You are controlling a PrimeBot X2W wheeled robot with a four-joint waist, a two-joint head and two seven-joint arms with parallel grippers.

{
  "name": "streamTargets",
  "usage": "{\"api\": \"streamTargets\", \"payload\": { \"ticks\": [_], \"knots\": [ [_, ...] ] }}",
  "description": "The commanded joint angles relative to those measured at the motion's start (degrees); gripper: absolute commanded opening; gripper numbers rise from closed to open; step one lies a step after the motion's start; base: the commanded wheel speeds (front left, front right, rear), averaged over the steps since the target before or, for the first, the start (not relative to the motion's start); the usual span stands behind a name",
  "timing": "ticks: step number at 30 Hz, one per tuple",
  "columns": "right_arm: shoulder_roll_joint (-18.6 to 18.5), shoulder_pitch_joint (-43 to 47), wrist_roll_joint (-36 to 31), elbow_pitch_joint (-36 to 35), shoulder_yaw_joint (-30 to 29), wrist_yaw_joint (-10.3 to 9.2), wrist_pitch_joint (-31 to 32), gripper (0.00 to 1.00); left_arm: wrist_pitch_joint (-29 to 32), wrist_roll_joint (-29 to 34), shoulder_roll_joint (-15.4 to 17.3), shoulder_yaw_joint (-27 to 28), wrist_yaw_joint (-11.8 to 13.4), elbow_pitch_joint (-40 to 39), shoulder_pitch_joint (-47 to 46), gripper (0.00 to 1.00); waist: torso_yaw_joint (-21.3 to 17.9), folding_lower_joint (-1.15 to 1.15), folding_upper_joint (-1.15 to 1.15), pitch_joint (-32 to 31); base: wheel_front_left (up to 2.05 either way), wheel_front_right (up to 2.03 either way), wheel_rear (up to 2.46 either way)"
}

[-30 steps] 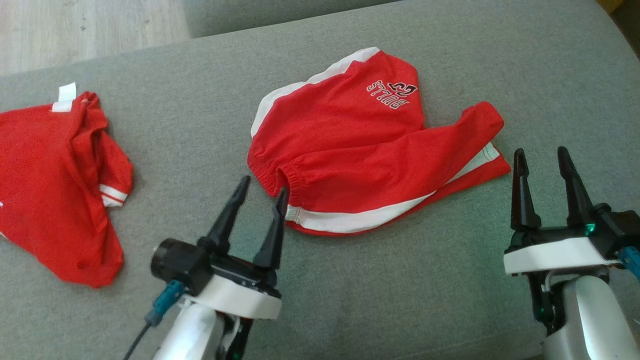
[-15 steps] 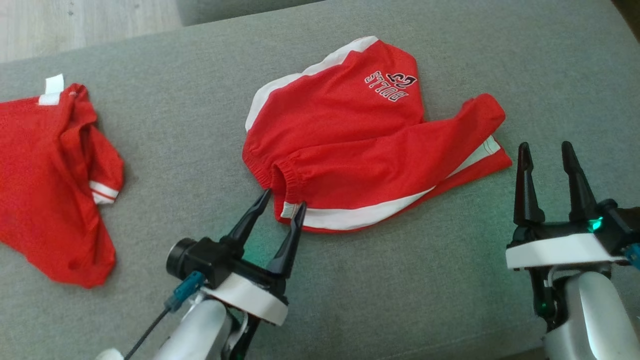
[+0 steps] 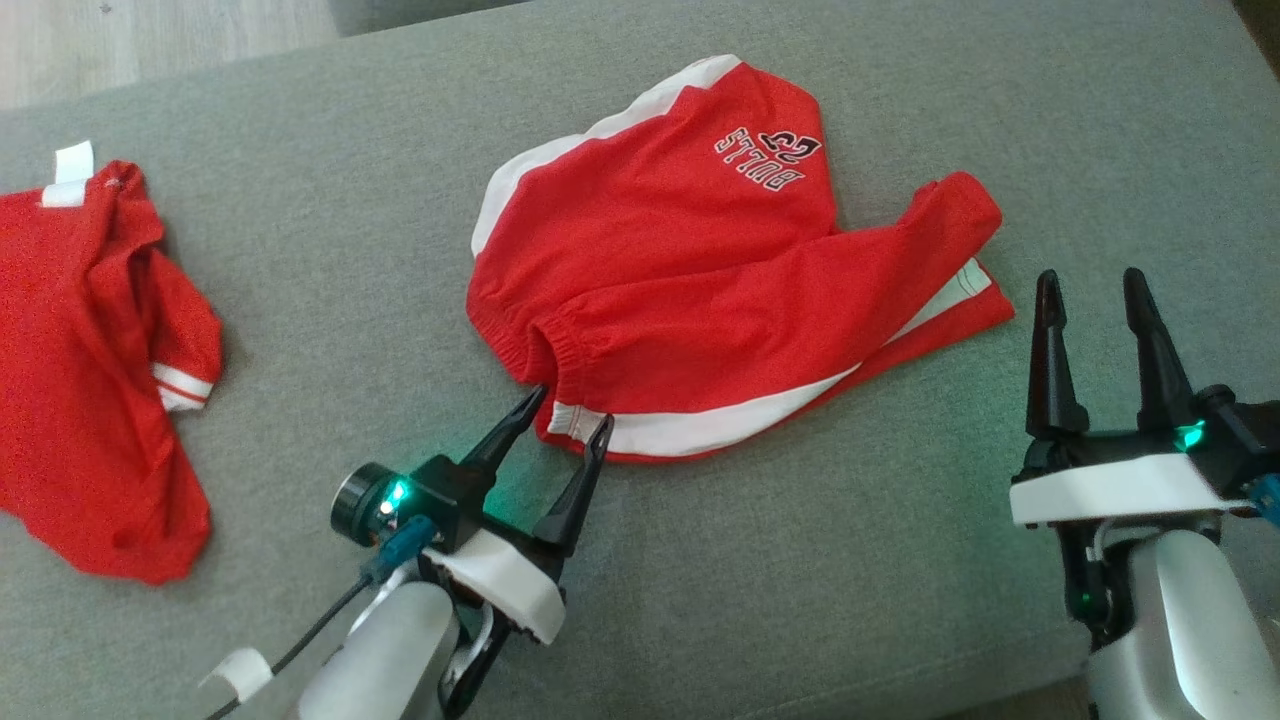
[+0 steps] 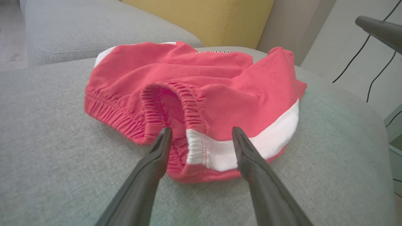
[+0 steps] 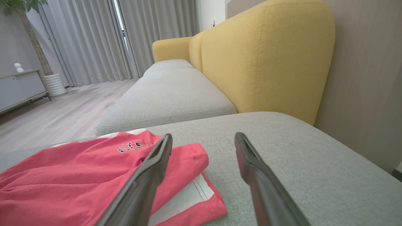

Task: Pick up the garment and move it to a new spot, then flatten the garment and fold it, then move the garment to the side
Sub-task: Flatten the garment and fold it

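Observation:
The garment (image 3: 700, 290) is a pair of red shorts with white side stripes and a black "BULLS 23" print, lying crumpled in the middle of the grey sofa cushion (image 3: 800, 600). My left gripper (image 3: 572, 408) stands open at the shorts' near-left corner, its fingertips straddling the elastic waistband (image 4: 188, 138) where the white stripe ends. In the left wrist view the waistband edge lies between the two fingers. My right gripper (image 3: 1090, 285) is open and empty, just off the shorts' right leg hem (image 5: 201, 188).
A second red garment (image 3: 90, 380) with white trim lies at the cushion's left. Wooden floor (image 3: 150, 40) shows beyond the far-left edge. A yellow sofa back (image 5: 267, 56) rises behind the cushion. Bare cushion lies in front of the right gripper.
My left gripper has moved down until its fingertips straddle the waistband corner. The head camera has shifted. The right gripper keeps its place, open.

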Motion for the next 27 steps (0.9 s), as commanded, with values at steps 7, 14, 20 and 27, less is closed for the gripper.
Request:
{"api": "streamTargets", "payload": {
  "ticks": [7,14,20,27],
  "knots": [
    [-0.22,-2.37,-0.25,-1.05,1.1,-0.05,-0.62,1.0,0.1,0.36,0.81,0.54,0.22,0.36,-3.34,0.91,-0.62,0.0,0.0,0.2,0.0,0.0,0.0],
    [-0.21,-2.51,-1.14,0.34,0.6,-0.05,-0.62,1.0,-0.71,-0.37,0.92,0.05,0.21,0.02,-3.32,0.0,-0.68,0.0,0.0,-0.18,0.0,0.0,0.0],
    [-0.21,-3.13,-3.57,2.09,0.15,-0.05,0.89,1.0,-1.9,-0.78,1.27,1.57,1.08,-2.89,-2.33,0.0,0.26,0.0,0.0,-0.56,0.0,0.0,0.0],
    [-0.21,-4.95,-6.65,4.86,-0.22,-0.05,4.77,1.0,-2.35,-0.56,1.03,3.4,1.96,-6.27,-1.09,0.0,1.97,0.0,0.0,-0.44,0.0,0.0,0.0]
  ]
}}
